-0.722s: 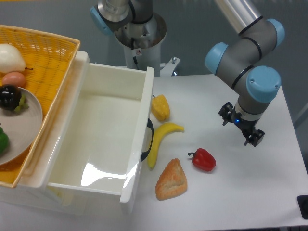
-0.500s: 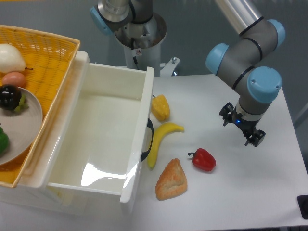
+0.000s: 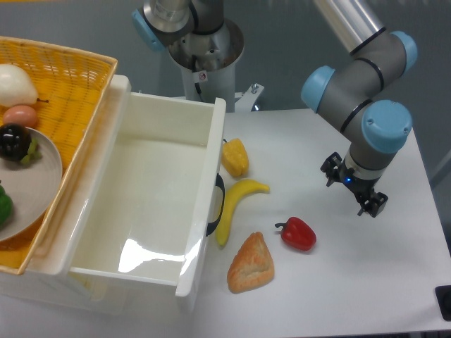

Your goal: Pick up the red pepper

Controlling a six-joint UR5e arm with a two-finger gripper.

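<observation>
1. Woven yellow wicker basket [image 3: 74, 84], far left, partly out of view; a grey plate with several small food items lies in it. Not part of the task.
2. Open white plastic drawer-like bin [image 3: 201, 211], left of centre, with a dark handle on its right wall.
3. Small yellow plastic bell pepper [image 3: 235, 157], curved yellow plastic banana [image 3: 235, 208] and golden-brown bread piece [image 3: 251, 263], in a loose column just right of the bin.
4. Small glossy red bell pepper [image 3: 299, 234], on the white table [image 3: 380, 282], right of the bread and near it but apart. Its long axis runs roughly left to right; the short dark stem points left, toward the banana.
5. Black two-finger gripper [image 3: 354, 191], right of and farther back than the red pepper, apart from it. The fingers stand open and hold nothing.
6. Step in hand, by judgement: the approach; nothing is grasped yet. The next move calls for travel left and nearer, then a descent with the fingers straddling the pepper across its shorter width.
</observation>
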